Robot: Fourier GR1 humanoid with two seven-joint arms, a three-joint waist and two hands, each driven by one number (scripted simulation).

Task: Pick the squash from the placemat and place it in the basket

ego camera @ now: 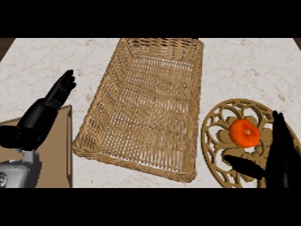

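Note:
An orange squash (pixel 244 133) lies on a round, cut-out wooden placemat (pixel 218 119) at the right of the counter. My right hand (pixel 283 154) stands just right of the squash with its fingers straight and pointing away from me. Its thumb (pixel 242 165) reaches under the squash, and nothing is held. A long wicker basket (pixel 146 106) lies in the middle of the counter, holding nothing. My left hand (pixel 39 117) rests open at the left, fingers up.
A brown board (pixel 62 145) lies at the lower left under my left forearm. The counter top (pixel 55 62) is pale speckled stone, with dark edges at the far left and far right.

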